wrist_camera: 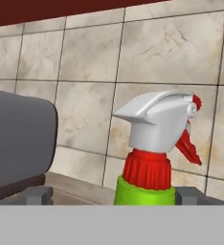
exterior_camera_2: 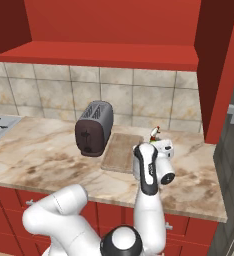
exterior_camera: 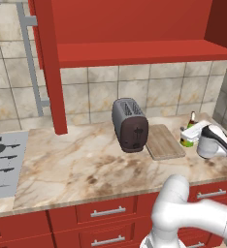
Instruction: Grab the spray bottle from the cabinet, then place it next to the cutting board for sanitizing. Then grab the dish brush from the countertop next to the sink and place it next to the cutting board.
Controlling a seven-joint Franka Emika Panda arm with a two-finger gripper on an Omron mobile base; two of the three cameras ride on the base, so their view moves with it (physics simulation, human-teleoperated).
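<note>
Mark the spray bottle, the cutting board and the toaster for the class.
spray bottle (wrist_camera: 157, 119), hand view, white nozzle head.
cutting board (exterior_camera: 164, 141), left base view, middle of wooden top.
toaster (exterior_camera_2: 93, 131), right base view, dark front face.

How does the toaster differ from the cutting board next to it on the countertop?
The toaster stands upright and tall, while the cutting board lies flat and thin. The toaster is dark grey with a brownish side; the cutting board is light-brown wood with grain lines. The toaster has slots on top; the cutting board has a plain surface. Both rest on the marbled countertop, side by side, below the red cabinet.
</note>
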